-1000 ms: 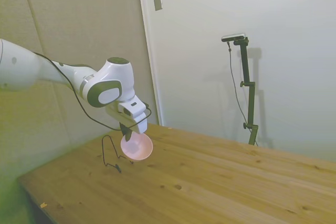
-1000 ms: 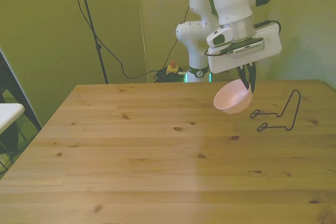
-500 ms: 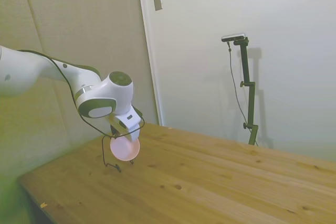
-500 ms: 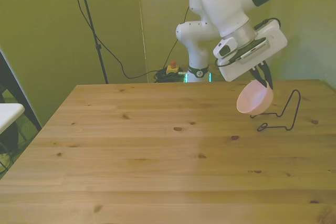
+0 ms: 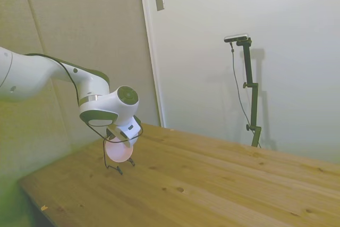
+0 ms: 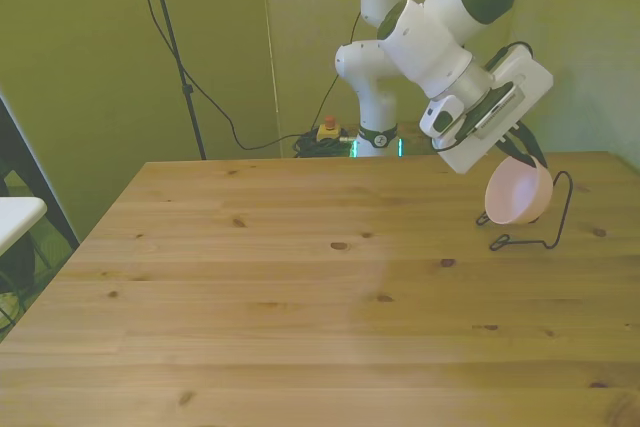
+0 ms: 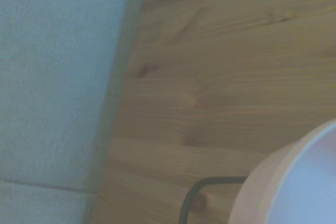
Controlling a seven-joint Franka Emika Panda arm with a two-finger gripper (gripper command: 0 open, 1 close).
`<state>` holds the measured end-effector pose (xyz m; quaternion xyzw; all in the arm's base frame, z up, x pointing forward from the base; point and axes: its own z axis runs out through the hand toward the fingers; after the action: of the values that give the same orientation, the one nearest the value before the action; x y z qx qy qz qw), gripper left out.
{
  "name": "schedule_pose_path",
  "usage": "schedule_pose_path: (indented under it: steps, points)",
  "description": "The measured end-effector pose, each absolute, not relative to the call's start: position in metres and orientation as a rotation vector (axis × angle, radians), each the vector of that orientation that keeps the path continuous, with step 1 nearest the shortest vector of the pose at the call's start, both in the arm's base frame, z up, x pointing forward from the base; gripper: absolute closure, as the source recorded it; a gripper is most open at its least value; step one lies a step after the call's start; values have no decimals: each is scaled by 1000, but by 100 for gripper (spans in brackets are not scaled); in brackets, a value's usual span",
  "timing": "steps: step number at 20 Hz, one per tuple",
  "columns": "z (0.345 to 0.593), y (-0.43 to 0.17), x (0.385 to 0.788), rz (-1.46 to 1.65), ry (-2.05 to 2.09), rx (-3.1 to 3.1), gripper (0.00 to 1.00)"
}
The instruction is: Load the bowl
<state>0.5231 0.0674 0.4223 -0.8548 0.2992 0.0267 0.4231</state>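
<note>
While the near stretch of the tabletop (image 6: 300, 327) lies bare wood, the action sits by its far corner at the front view's right: the pincer (image 6: 525, 150) grips the pink bowl (image 6: 518, 191) by its rim, tipped on its side, off the wood, right against the thin wire rack (image 6: 545, 217) standing there.

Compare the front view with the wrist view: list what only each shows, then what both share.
Only the front view shows the white arm's two-finger gripper shut on the rim of the small pale pink round bowl, held tilted and off the table, against the upright loop of the thin dark wire rack.

Only the wrist view shows close up a pale wall panel meeting the table's edge.

Both show the bowl, a piece of the rack, the wooden table and the wall.
</note>
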Motion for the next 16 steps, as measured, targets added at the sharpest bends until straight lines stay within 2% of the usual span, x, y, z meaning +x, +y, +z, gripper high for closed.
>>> schedule_pose_path:
  steps: [16]
  points:
    - [408, 72, 520, 45, 665, -2062, 100]
